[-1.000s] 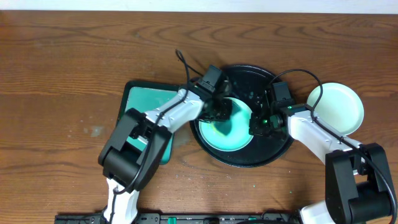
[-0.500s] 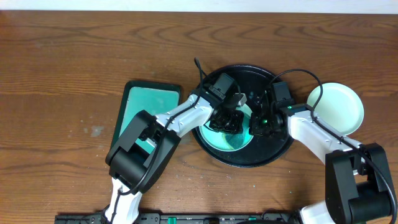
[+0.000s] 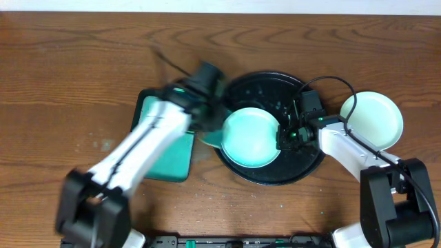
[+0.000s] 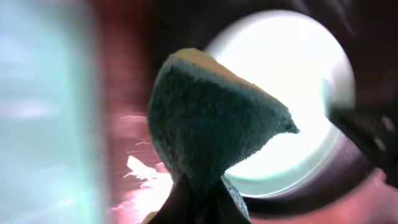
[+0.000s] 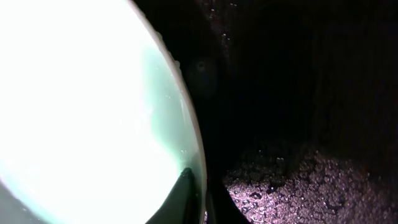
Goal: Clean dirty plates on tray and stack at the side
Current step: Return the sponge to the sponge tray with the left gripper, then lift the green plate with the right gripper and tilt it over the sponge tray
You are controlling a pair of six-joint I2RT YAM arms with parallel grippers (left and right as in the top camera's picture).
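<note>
Plate (image 3: 251, 138) sits on tray (image 3: 272, 180) and looks wiped; sponge (image 3: 209, 138) is off to its left.

Left wrist: left fingers (image 4: 186, 202) pinch the sponge.

Right wrist: right fingers (image 5: 176, 199) pinch the plate's rim. Next, probably lift it onto the side plate (image 3: 372, 118).

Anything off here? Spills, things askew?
Nothing serious. Droplets or foam speckle the tray beside the plate, whose rim the right gripper pinches. The left gripper holds a sponge off the tray's left side; that arm is blurred overhead.
</note>
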